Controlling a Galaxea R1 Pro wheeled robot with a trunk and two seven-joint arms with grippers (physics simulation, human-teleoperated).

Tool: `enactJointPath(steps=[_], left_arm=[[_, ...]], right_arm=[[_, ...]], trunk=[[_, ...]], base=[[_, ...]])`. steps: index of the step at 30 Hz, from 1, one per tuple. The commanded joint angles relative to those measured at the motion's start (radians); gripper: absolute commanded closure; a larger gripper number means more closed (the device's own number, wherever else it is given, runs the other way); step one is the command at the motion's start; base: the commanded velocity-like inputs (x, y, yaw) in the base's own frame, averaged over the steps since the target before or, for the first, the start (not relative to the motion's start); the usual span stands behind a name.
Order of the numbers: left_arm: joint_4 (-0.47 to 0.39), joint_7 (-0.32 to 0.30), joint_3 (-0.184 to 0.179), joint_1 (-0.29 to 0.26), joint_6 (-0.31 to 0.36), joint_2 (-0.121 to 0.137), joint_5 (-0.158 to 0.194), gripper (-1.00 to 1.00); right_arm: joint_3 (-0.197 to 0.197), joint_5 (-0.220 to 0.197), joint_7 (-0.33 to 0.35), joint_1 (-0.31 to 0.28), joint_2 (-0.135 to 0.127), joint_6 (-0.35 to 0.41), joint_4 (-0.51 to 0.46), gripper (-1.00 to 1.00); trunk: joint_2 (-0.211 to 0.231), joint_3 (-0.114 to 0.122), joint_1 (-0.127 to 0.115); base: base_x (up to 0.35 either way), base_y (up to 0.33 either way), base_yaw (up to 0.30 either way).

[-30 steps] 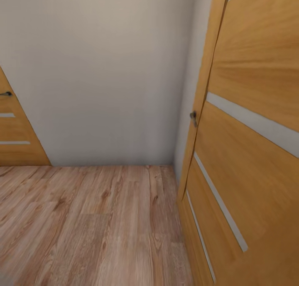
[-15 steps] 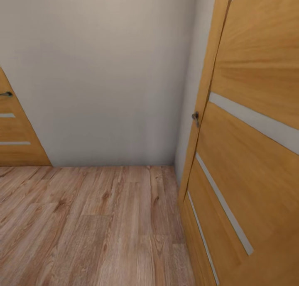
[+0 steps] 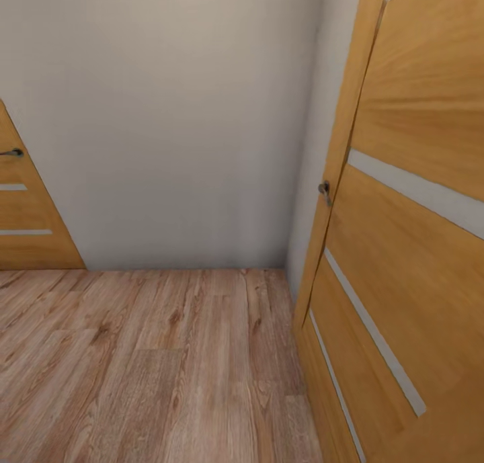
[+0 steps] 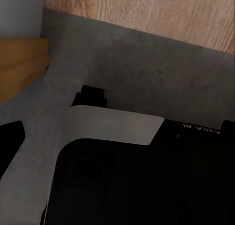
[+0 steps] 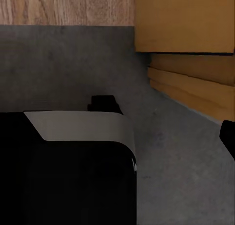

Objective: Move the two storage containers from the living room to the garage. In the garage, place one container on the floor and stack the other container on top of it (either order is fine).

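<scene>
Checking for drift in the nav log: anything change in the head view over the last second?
Only the view itself. The right door and its handle have slid slightly rightward in the picture, while the wall and wood floor barely shift, so the camera moved, not the things. The left door sits where it was. Nothing grasped or released; no containers in sight.

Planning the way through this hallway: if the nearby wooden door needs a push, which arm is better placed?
Right, probably. The door and its handle stand close on the robot's right; the other door sits farther off on the left.
</scene>
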Motion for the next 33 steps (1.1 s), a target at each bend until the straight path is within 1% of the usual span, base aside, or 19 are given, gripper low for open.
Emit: enactJointPath(steps=[1, 8, 17, 25, 33], left_arm=[[0.000, -0.003, 0.001, -0.001, 0.005, 0.001, 0.007, -1.00], [0.000, -0.003, 0.001, -0.001, 0.005, 0.000, 0.006, -1.00], [0.000, -0.002, 0.001, -0.001, 0.005, 0.000, 0.009, -1.00], [0.000, -0.002, 0.001, -0.001, 0.005, 0.000, 0.009, -1.00], [0.000, -0.002, 0.001, 0.000, 0.005, 0.000, 0.010, -1.00]], right_arm=[[0.008, -0.009, 0.000, -0.001, 0.001, -0.005, 0.003, -1.00], [0.008, -0.009, 0.000, -0.001, 0.001, -0.005, 0.003, -1.00], [0.008, -0.009, 0.000, -0.001, 0.001, -0.005, 0.003, -1.00], [0.008, -0.009, 0.000, -0.001, 0.001, -0.005, 0.003, -1.00], [0.008, -0.009, 0.000, -0.001, 0.001, -0.005, 0.003, -1.00]], trunk=[[0.000, -0.001, 0.000], [0.000, -0.001, 0.000], [0.000, -0.001, 0.000], [0.000, -0.001, 0.000], [0.000, -0.001, 0.000]], base=[[0.212, 0.001, 0.000], [0.240, 0.000, 0.000], [0.046, 0.001, 0.000], [0.193, 0.083, 0.000], [0.026, 0.009, 0.000]])
